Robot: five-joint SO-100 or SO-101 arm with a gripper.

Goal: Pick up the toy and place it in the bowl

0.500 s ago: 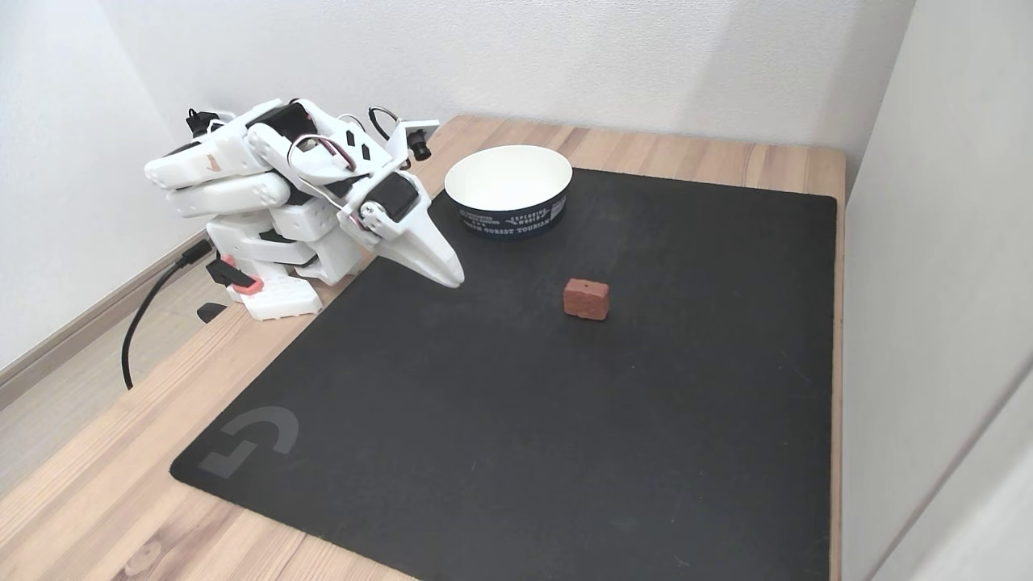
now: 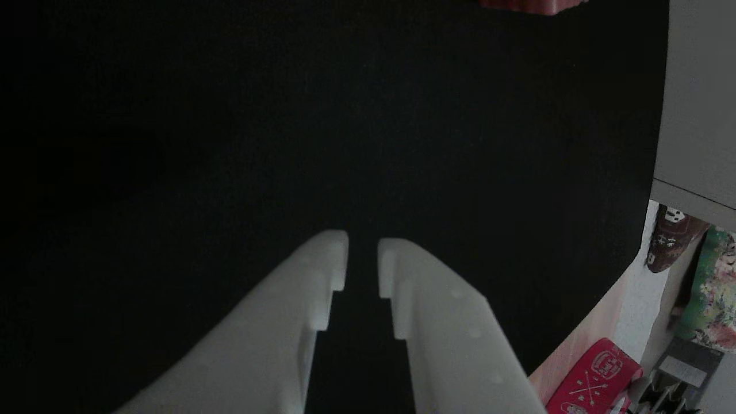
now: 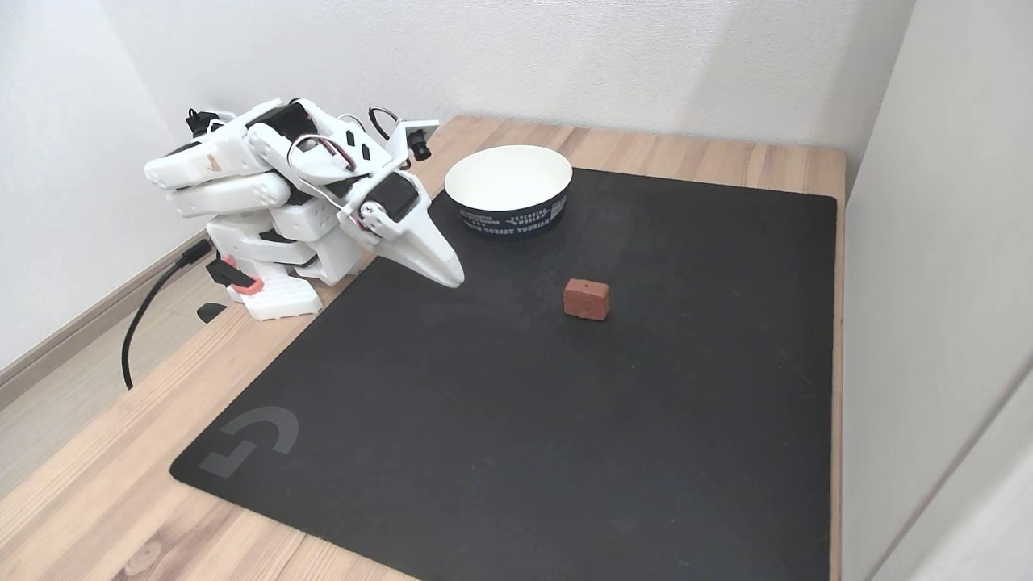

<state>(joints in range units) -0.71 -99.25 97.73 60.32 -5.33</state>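
Nothing moved, bowl (image 3: pixel 508 190) reads "FOREST TOURISM"

White walls (image 3: pixel 565 56) enclose a wooden table (image 3: pixel 97 484) bearing a black mat (image 3: pixel 524 420)

One toy (image 3: pixel 586 298); one paper bowl (image 3: pixel 508 190); one black mat (image 3: pixel 565 403); one arm (image 3: pixel 282 194); one red printed box (image 2: pixel 592 376).

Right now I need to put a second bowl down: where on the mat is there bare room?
The mat's near half, from the toy down to the logo corner, is bare. So is the right strip between the toy and the wall. The far left corner is crowded: the bowl sits there, with the pincer hanging just beside it.
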